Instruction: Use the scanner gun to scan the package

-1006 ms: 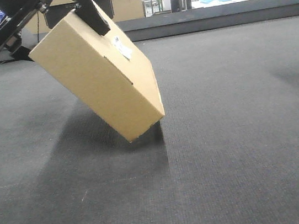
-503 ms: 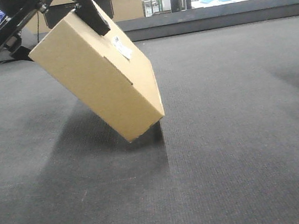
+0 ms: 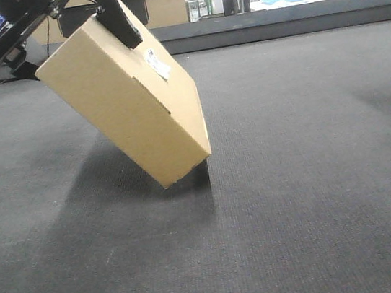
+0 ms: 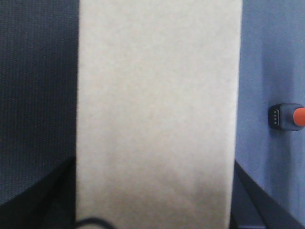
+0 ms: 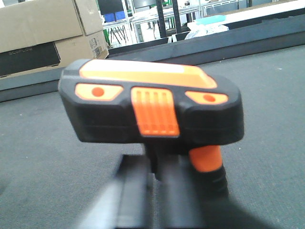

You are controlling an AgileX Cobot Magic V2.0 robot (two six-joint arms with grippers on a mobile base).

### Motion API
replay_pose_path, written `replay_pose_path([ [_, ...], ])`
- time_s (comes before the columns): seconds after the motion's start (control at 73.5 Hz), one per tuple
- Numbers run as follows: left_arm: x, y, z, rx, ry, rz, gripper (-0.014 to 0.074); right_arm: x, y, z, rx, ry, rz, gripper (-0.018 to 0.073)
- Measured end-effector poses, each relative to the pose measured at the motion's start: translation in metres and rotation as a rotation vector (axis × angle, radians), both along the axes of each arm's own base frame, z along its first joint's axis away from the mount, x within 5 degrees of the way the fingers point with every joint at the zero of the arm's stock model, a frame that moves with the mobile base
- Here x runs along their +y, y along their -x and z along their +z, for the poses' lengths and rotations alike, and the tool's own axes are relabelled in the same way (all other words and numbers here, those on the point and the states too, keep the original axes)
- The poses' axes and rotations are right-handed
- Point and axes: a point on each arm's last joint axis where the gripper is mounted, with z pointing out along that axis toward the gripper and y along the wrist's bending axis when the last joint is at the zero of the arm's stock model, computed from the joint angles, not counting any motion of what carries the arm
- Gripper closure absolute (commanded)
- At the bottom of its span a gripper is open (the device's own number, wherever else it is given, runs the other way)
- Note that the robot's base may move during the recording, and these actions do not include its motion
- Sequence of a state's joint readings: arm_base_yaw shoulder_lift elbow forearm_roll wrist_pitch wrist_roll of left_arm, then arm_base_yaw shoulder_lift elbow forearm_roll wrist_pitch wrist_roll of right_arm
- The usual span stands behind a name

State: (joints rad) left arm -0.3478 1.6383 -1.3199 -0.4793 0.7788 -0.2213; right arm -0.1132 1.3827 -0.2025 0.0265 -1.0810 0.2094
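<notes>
Holds the package (image 3: 127,101) tilted in the clamped left gripper (image 3: 61,49), low corner at or just off the mat (image 3: 319,195), left of centre. Cannot tell whether the right gripper (image 5: 155,200) grips the scanner gun (image 5: 152,107) by the mat's right edge. Leaves aiming and scanning undone.

Package (image 3: 127,101): plain tan cardboard, matt and smooth, with a small white paper label (image 3: 159,65). Worktop (image 3: 311,188): dark grey covering with a fine ribbed weave, cloth-like, matt and slightly rough. Scanner gun (image 5: 152,112): moulded plastic; the black shell is matt, the orange inserts smoother with a faint sheen, the central orange key ribbed. Larger boxes (image 5: 43,21): matt brown cardboard.
</notes>
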Motion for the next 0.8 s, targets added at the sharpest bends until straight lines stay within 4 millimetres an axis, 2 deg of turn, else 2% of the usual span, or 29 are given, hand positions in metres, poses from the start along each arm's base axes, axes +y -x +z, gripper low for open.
replay_pose_path([
  [0.027,0.000,0.000,0.000,0.000,0.000,0.000,0.0707,0.000,0.000,0.000,0.000,0.000,0.000,0.0223],
  [0.068,0.000,0.000,0.000,0.000,0.000,0.000,0.0707,0.000,0.000,0.000,0.000,-0.001,-0.002,0.0157],
  [0.231,0.000,-0.001,0.000,-0.010,0.002,0.005,0.0707,-0.001,-0.005,-0.002,0.052,-0.009,-0.001,0.0057],
  [0.394,0.000,-0.001,0.001,-0.016,0.003,0.008,0.0707,-0.002,-0.016,-0.003,0.083,-0.015,-0.004,0.0050],
  [0.557,0.000,-0.002,0.001,-0.017,0.002,0.008,0.0707,-0.006,-0.027,-0.012,0.114,-0.033,-0.029,0.0050],
  [0.802,0.000,-0.002,0.001,-0.020,0.002,0.009,0.0707,-0.008,-0.038,-0.019,0.080,-0.029,-0.041,0.0051],
])
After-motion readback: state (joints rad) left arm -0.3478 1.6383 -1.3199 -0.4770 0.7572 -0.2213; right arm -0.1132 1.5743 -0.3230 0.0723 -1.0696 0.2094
